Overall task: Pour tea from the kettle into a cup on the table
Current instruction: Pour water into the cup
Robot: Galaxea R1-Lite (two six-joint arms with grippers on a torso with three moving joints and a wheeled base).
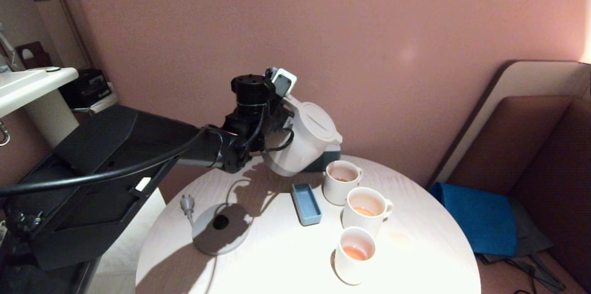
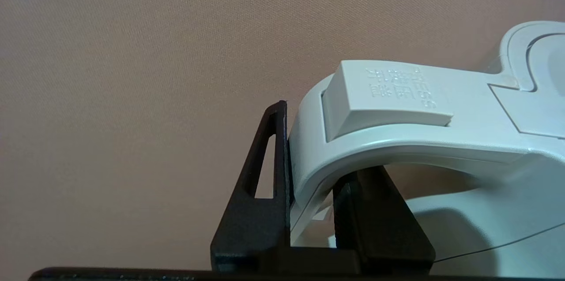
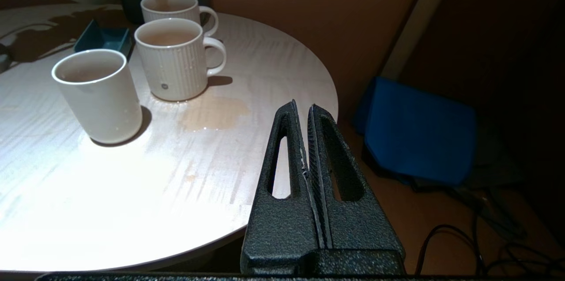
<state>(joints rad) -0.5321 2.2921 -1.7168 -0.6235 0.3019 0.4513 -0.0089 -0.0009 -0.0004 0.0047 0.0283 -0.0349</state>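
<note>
The white kettle hangs tilted over the back of the round table, its spout side above the far ribbed cup. My left gripper is shut on the kettle's loop handle; in the head view the wrist hides its fingers. No stream shows at the spout. Orange-red tea lies in the near plain cup and in the middle ribbed cup. My right gripper is shut on nothing, beside the table's right front edge.
A small blue tray lies left of the cups. The grey base disc with its plug sits front left. A dark box stands behind the kettle. A tea puddle wets the table by the middle cup.
</note>
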